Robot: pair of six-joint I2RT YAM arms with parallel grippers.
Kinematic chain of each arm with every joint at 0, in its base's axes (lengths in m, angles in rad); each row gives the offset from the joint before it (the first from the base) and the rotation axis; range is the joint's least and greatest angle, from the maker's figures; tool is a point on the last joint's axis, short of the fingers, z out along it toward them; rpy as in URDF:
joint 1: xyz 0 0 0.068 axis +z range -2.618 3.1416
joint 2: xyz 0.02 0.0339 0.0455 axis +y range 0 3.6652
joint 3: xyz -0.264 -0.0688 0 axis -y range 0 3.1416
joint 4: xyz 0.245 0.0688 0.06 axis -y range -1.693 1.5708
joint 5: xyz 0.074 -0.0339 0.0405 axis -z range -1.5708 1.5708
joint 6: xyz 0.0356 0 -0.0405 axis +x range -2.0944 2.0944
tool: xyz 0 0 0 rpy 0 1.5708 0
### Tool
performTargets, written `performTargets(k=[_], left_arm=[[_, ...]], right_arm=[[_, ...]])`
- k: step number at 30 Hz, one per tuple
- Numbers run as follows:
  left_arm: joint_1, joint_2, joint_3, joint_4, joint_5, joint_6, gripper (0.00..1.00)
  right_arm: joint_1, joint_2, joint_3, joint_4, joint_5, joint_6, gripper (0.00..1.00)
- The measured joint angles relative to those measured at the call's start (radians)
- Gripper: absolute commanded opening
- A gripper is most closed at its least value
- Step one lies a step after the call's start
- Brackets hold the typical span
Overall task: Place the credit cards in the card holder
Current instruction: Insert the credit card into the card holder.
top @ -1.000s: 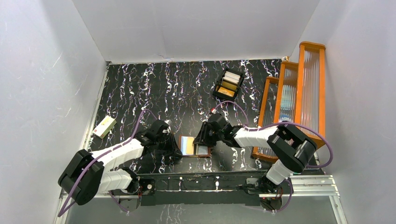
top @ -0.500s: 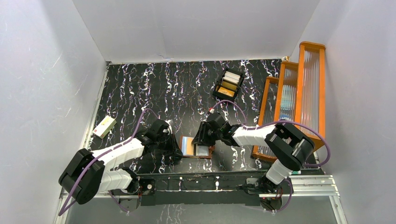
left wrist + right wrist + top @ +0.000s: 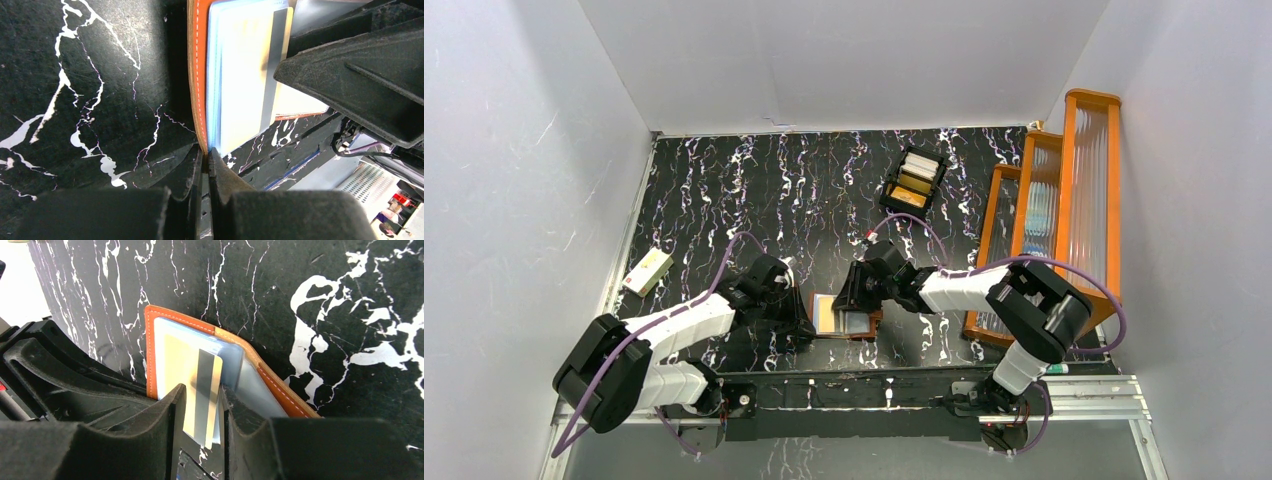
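Right wrist view: mid-insertion, by the look of it. Yellow card (image 3: 192,370) at tips of part-open right claw (image 3: 201,397), laid over pale pockets of open card holder (image 3: 148,350) on table (image 3: 350,285); cannot tell how far under the sleeve. Left claw (image 3: 205,155) clamped shut on stitched leather edge, steadying it. Next, probably: slide flat along the pocket, then release without dragging back. Thin stiff plastic with grey stripe; glossy, likely slippery sleeves; reddish-brown leather, white stitching; black marbled table. Spare cards (image 3: 919,170) in black tray (image 3: 887,197), well apart.
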Motion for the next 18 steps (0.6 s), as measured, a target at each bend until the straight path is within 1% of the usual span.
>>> performTargets(k=[6, 10, 13, 18], left_arm=[[0.000, 0.000, 0.000, -0.008, 0.002, 0.001, 0.00], [0.000, 0.000, 0.004, -0.021, 0.002, 0.000, 0.00], [0.000, -0.008, 0.009, -0.028, 0.000, 0.000, 0.00], [0.000, -0.052, 0.019, -0.039, 0.000, 0.001, 0.00]], right_arm=[[0.000, 0.016, 0.000, 0.031, -0.029, -0.011, 0.34], [0.000, 0.023, 0.000, 0.028, -0.037, -0.016, 0.39], [0.001, 0.015, 0.009, -0.012, -0.034, -0.026, 0.39], [0.006, -0.045, 0.012, -0.111, -0.005, -0.048, 0.36]])
